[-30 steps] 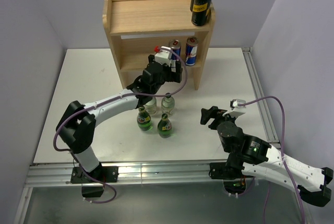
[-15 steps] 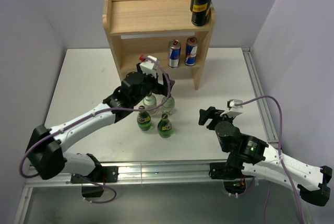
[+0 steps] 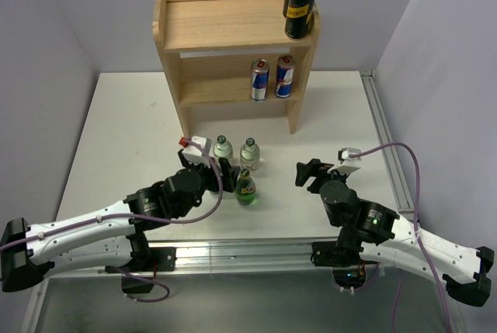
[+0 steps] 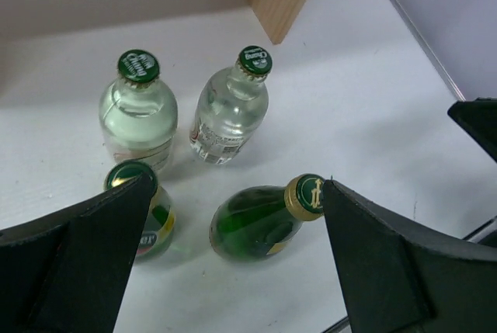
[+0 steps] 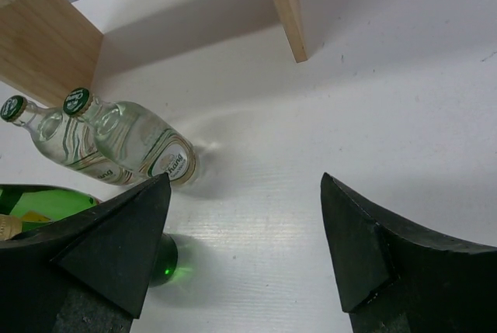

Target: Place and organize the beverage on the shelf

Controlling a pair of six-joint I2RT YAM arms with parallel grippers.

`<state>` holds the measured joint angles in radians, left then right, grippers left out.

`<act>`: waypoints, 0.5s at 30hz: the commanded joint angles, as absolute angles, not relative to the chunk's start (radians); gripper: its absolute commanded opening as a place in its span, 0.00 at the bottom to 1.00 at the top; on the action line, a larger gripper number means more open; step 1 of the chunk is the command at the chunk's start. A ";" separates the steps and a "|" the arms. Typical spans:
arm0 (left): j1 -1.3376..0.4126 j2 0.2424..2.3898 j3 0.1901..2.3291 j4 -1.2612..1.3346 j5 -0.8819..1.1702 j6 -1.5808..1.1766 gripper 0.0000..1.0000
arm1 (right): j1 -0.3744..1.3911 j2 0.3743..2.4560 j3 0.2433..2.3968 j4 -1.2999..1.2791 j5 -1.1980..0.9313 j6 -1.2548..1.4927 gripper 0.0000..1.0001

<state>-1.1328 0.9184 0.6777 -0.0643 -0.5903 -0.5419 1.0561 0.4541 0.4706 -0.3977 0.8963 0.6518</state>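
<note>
— Looking from the near edge, where does the shelf (image 3: 233, 26) stand?
— At twelve o'clock on the tabletop (image 3: 124, 116). Two black cans (image 3: 300, 5) sit at the three o'clock end of its top tier, and two blue-and-silver cans (image 3: 259, 79) stand on the lower tier beneath them.
— And the bottles?
— Four, upright, at the shelf's six o'clock: two clear bottles (image 4: 140, 112) on the twelve o'clock side and two green bottles (image 4: 256, 220) nearer us.
— The arms?
— The left fingers (image 4: 70, 263) hang spread wide above the green pair, gripping nothing. The right fingers (image 5: 388, 255) sit at the bottles' three o'clock, parted and empty.
</note>
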 commanded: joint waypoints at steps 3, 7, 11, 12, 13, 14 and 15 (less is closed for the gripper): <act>-1.201 0.891 0.569 -0.161 -0.848 -0.738 0.99 | 1.060 0.442 0.469 -0.367 0.911 0.649 0.84; -1.213 0.943 0.529 -0.166 -0.929 -0.820 0.99 | 1.061 0.443 0.472 -0.373 0.907 0.653 0.84; -1.213 1.058 0.518 -0.120 -0.972 -0.844 0.99 | 1.062 0.446 0.472 -0.373 0.907 0.650 0.84; -1.213 1.080 0.515 -0.115 -0.985 -0.871 0.99 | 1.060 0.449 0.472 -0.373 0.908 0.652 0.84; -1.213 1.103 0.514 -0.112 -0.998 -0.888 0.99 | 1.060 0.451 0.472 -0.373 0.908 0.653 0.84; -1.213 1.148 0.512 -0.103 -1.008 -0.894 0.99 | 1.061 0.451 0.472 -0.373 0.907 0.653 0.85; -1.213 1.175 0.520 -0.094 -1.031 -0.905 0.99 | 1.060 0.451 0.472 -0.371 0.907 0.652 0.85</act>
